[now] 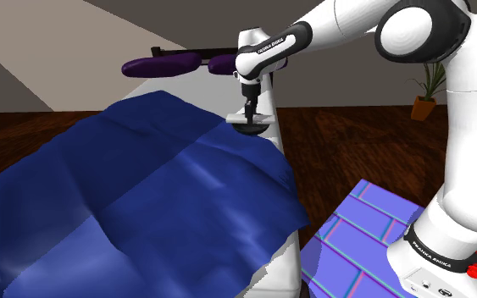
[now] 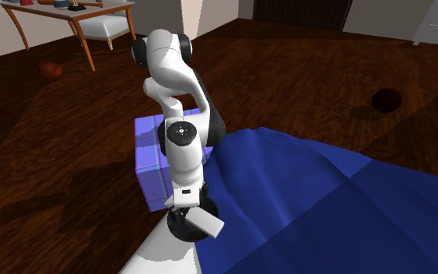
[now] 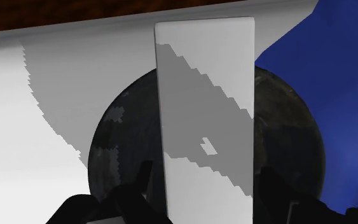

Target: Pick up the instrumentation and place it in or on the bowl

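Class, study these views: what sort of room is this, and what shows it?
Probably a home bedroom: a blue blanket over a white bed, a wooden floor, and a potted plant.

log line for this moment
phase: place | pincer: above dark bowl | white slab: over bowl, at pincer | hold: unclear

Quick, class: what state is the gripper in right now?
Gripper: closed, holding the white slab over the dark bowl.

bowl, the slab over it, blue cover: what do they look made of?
Bowl: dark, mottled grey-black, matte; perhaps stone or cast metal, the look leaves it open. Slab: plain white, flat, untextured; its material cannot be told. Blue cover: folds and a soft sheen suggest cloth.
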